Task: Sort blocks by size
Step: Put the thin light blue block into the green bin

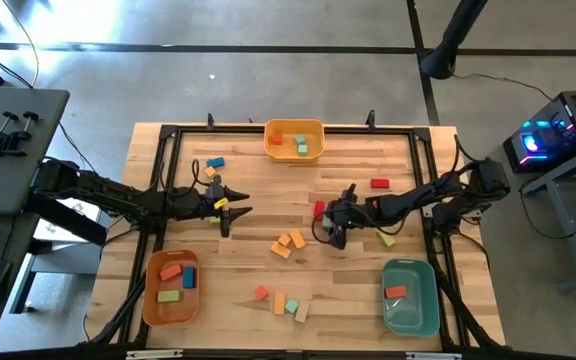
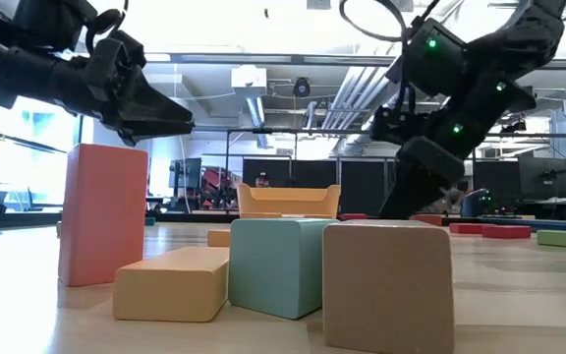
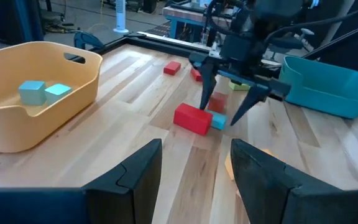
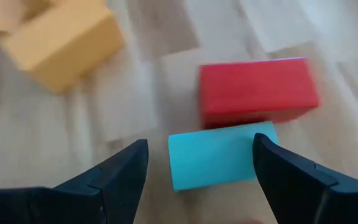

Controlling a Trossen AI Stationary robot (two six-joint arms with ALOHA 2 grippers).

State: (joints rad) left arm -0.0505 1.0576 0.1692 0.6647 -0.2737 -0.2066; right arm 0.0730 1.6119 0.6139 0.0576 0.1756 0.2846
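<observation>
- High view: the left tool hung over the left middle of the worktop, its fingers spread and empty. The right tool pointed down near the centre, beside a red block. Orange blocks lay just left of it. A yellow bin stood at the far edge, an orange bin near left and a teal bin near right, each holding blocks.
- Low view: a tan block, a teal block, a flat orange block and an upright pink block stood close to the camera.
- Left wrist view: the right tool stood open, fingers down astride a small blue block beside the red block.
- Right wrist view: the blue block lay between the open fingers, touching the red block; nothing was gripped.
</observation>
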